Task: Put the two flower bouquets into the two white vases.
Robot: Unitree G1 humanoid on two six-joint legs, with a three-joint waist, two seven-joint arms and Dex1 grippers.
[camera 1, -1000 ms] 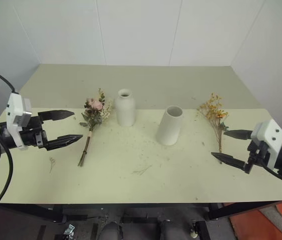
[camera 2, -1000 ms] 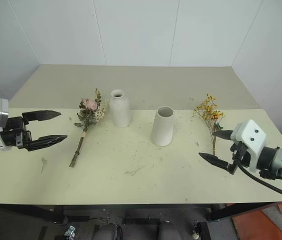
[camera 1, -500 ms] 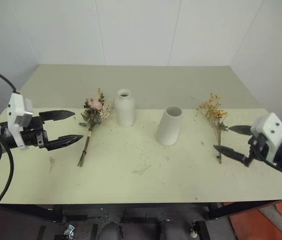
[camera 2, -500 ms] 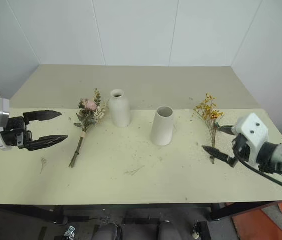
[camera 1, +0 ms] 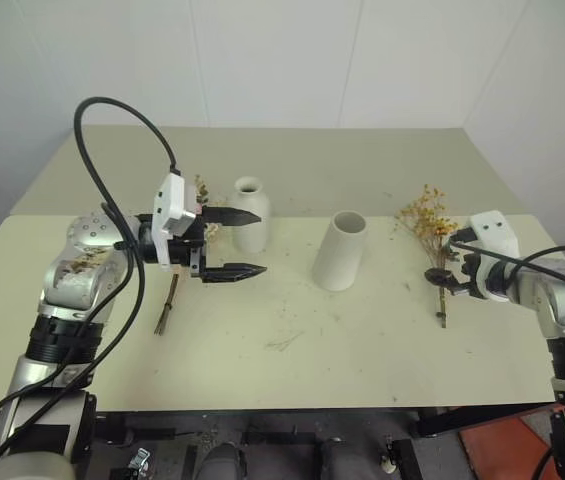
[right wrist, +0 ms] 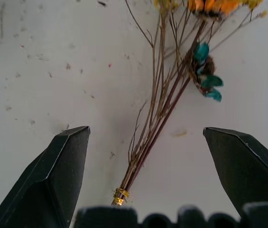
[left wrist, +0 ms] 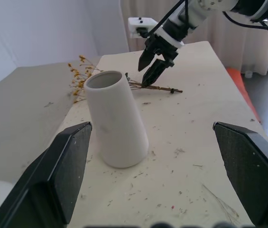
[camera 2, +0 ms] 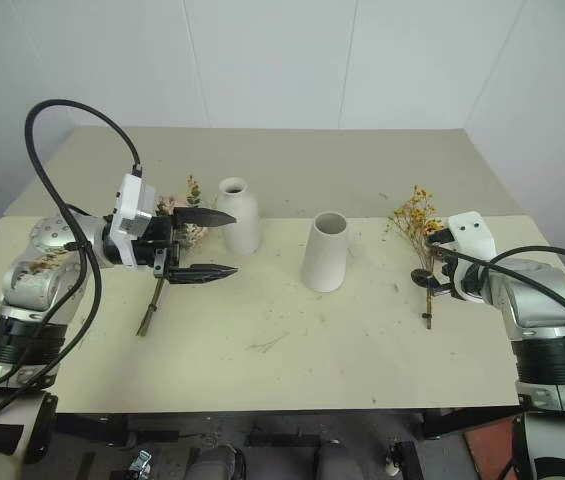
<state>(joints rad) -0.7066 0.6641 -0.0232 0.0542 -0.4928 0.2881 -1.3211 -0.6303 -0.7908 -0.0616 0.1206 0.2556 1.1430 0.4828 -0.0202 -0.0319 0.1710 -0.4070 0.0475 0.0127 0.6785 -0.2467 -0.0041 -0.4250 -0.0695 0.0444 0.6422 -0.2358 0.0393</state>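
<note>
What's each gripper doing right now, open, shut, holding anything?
Left gripper: open, empty, beside the bottle-shaped white ceramic vase.
Right gripper: open, empty, fingers straddling the stems of the thin yellow-orange dried flower bunch.

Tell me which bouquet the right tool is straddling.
The yellow-orange bouquet: its stems lie between the right tool's open fingers. The pink rose bouquet lies beside the left tool.

Bright, even light; soft shadows.

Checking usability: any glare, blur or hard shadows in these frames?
Head views: even, soft light, no glare, table sharp. Left wrist view: bright window washes out the background; cylinder vase crisp. Right wrist view: fingers crisp close up, yellow bouquet stems sharp with a faint shadow.
</note>
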